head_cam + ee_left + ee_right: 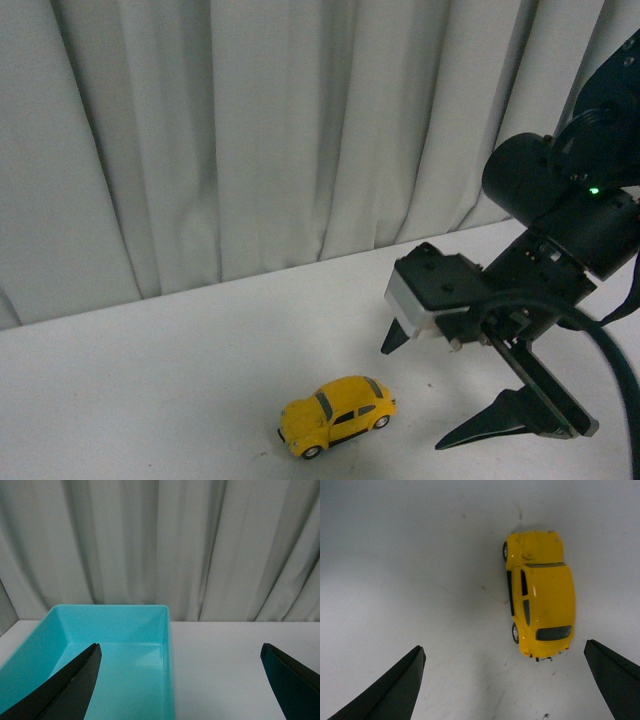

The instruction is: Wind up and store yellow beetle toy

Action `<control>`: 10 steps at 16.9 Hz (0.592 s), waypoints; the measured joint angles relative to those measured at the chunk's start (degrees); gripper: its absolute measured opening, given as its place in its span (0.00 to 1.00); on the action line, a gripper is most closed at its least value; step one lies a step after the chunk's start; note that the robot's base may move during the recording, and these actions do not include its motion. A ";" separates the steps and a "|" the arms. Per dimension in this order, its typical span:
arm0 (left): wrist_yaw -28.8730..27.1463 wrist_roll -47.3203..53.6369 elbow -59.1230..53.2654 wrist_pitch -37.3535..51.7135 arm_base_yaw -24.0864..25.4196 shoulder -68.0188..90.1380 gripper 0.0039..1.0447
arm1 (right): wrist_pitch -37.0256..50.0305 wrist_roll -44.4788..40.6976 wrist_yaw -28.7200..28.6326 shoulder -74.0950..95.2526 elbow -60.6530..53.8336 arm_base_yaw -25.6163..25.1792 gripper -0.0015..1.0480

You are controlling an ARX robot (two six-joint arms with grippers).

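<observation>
Black fingers (520,415) are standing wide apart on the right gripper (420,395), which is hanging above the table (150,380), gripping nothing and touching nothing. The arm behind it is running out of the front view at the right, and a thick cable (600,345) is crossing in front of it. From the right wrist, only the two fingertips of this gripper (504,647) are showing, both cut off by the picture's edge.

In the front view the toy (337,413) is sitting on its wheels on the table, just to the left of the gripper, lower than the fingertips and apart from both. From the right wrist, the toy (540,595) is lying out beyond the gap between the fingers, nearer one finger than the other, with its long sides facing the two fingers.

The left gripper (181,647) is not showing in the front view. Its own wrist view is showing only two dark fingertips, spread far apart and empty. A teal bin (110,620) is sitting on the table under one of them, its near part cut off. A pale curtain (250,130) is hanging behind the table.
</observation>
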 joint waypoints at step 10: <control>-0.02 0.00 0.00 0.00 0.00 0.00 0.94 | 1.60 -2.99 6.71 9.18 8.39 5.95 0.94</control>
